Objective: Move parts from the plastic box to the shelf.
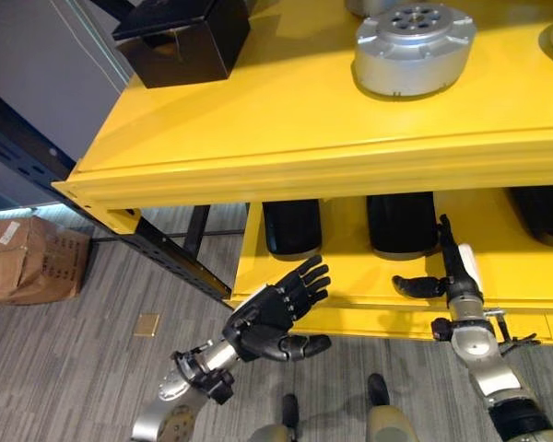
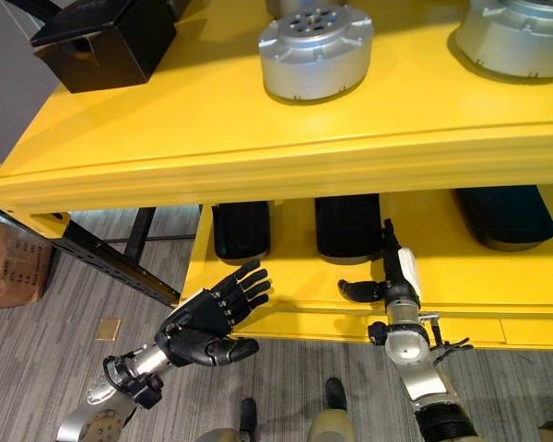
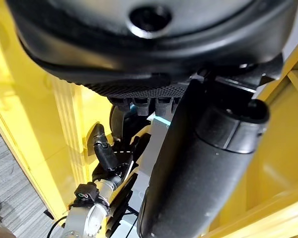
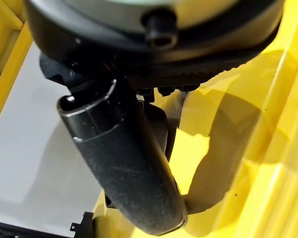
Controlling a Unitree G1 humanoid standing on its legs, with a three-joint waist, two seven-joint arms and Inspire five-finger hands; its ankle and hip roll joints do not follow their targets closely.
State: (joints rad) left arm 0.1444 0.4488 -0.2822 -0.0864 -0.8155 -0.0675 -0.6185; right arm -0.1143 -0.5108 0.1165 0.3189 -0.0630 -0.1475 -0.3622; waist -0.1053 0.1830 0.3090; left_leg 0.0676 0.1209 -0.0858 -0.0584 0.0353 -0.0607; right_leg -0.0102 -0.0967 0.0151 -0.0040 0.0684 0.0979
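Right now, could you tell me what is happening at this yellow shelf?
Both hands are empty and held open in front of the lower level of the yellow shelf. The left hand hovers by the lower edge, and the right hand points up toward the dark parts stored underneath. On the top level sit a round metal part and a black box. Nothing is being carried at this moment.

Black parts (image 1: 292, 226) half hidden under upper shelf (image 1: 304, 166), second silver part (image 2: 521, 37) cropped
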